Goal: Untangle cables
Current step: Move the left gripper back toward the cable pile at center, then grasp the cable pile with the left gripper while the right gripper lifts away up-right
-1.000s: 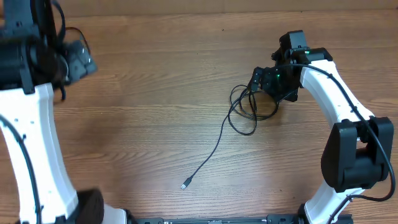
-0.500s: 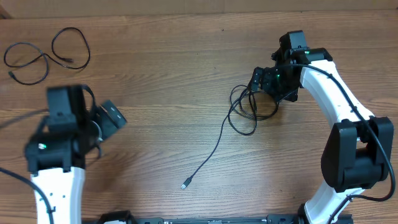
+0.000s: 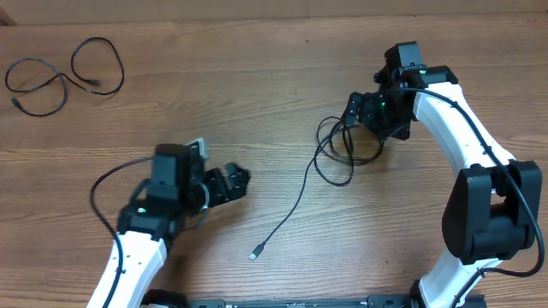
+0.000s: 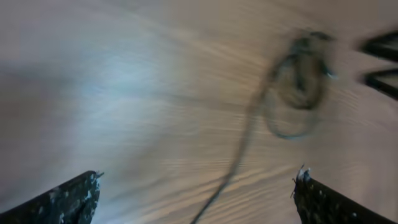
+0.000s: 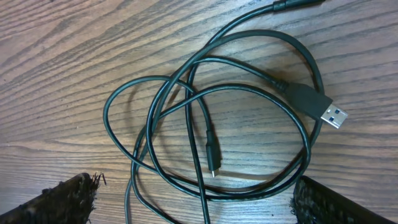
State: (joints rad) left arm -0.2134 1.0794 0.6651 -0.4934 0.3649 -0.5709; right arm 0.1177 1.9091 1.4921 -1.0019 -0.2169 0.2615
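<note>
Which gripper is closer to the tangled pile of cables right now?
Right. The right gripper is poised over the tangled cables; the left gripper is well off to their left.

Bare table (image 3: 257, 94) around tangled cables (image 3: 336, 154)

the overhead view is lit evenly and softly from above. the table (image 3: 257, 103) is shown bright, no hard glare is produced, and only faint, short shadows are cast under the arms. focus is held across the frame, though the left arm (image 3: 171, 201) is rendered slightly soft. the left wrist view is heavily smeared by blur: the wood grain is streaked, the cables (image 4: 298, 81) are reduced to a grey smudge, and a pale washed-out patch is seen at upper left. the right wrist view is sharp and well lit. the grain and the plug (image 5: 324, 112) are crisply resolved, thin shadows are laid beside the cables, and the dark fingertips (image 5: 68, 199) at the bottom corners are left underexposed.
</note>
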